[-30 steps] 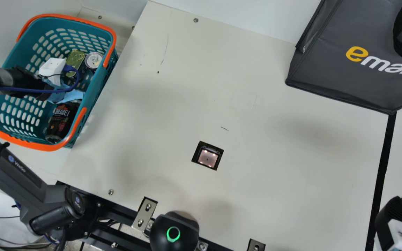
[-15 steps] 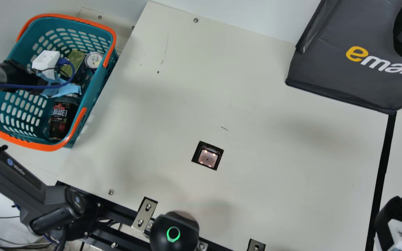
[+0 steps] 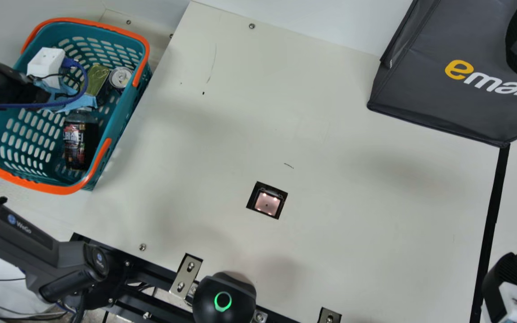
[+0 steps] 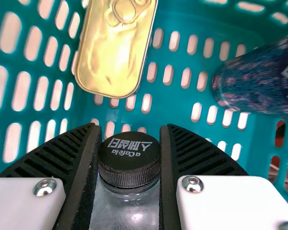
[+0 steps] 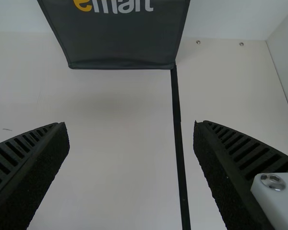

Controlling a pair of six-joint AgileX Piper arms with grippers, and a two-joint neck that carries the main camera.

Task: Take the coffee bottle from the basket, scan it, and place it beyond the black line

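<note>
Bottle (image 3: 80,141) pinched in the left hand (image 4: 131,143), closed just to cap width, wants a straight lift past the basket (image 3: 56,189) rim, main view's upper left, before swinging over.

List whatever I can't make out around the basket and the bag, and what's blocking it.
- Coffee bottle, lower body: left wrist view, cut off by the bottom edge.
- Left gripper, fingertips: main view, hidden by the gear and blue material on the wrist.
- Patterned can, one end: left wrist view, cut off by the right edge.
- Dark bag, contents: main view, hidden by its own side.
</note>
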